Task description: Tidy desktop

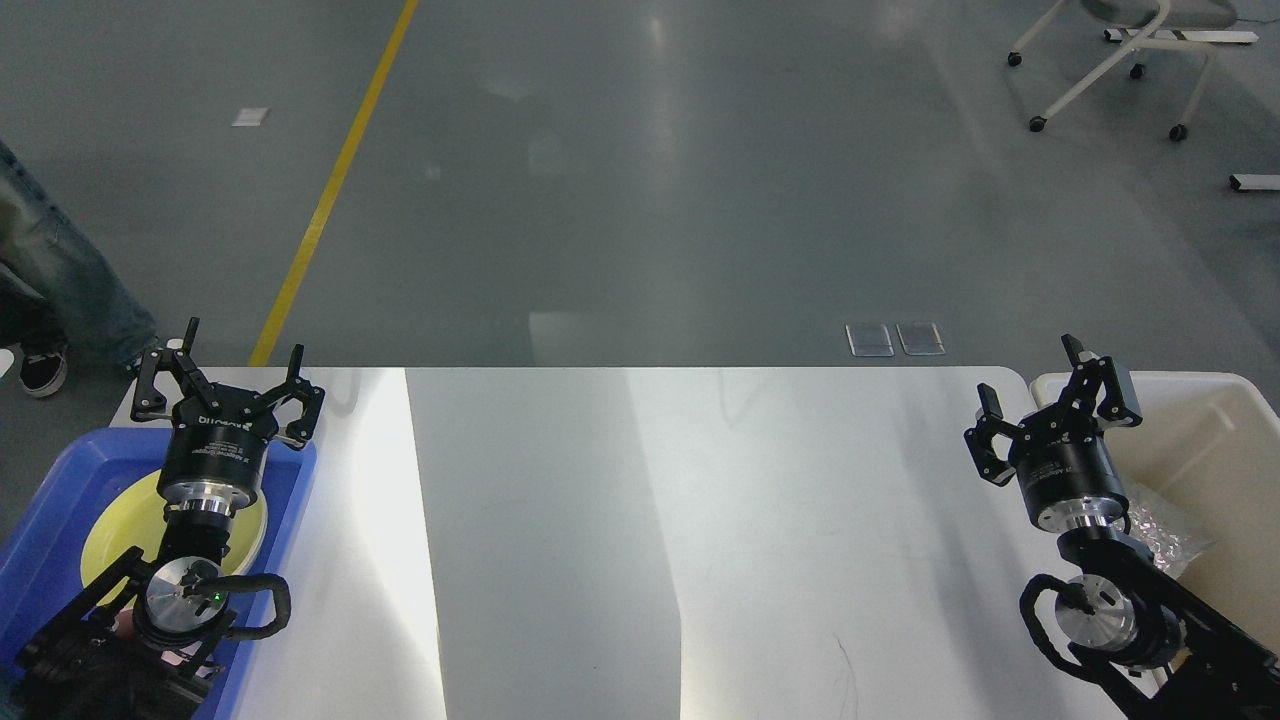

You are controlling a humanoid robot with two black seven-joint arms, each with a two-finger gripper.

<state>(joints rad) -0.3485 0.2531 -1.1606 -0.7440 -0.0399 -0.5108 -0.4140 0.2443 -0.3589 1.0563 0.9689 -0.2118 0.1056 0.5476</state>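
Desktop (700, 520): glossy white surface filling the lower frame, near edge cut off. Cream bin (1200, 440), right, partly out of frame, holds crumpled clear plastic (1165, 535), half hidden by the arm. Blue tray (60, 540), left, cropped, holds a yellow plate (120, 530), partly covered. Left end effector (240, 375): fingers spread, empty. Right end effector (1035, 390): fingers apart, empty.
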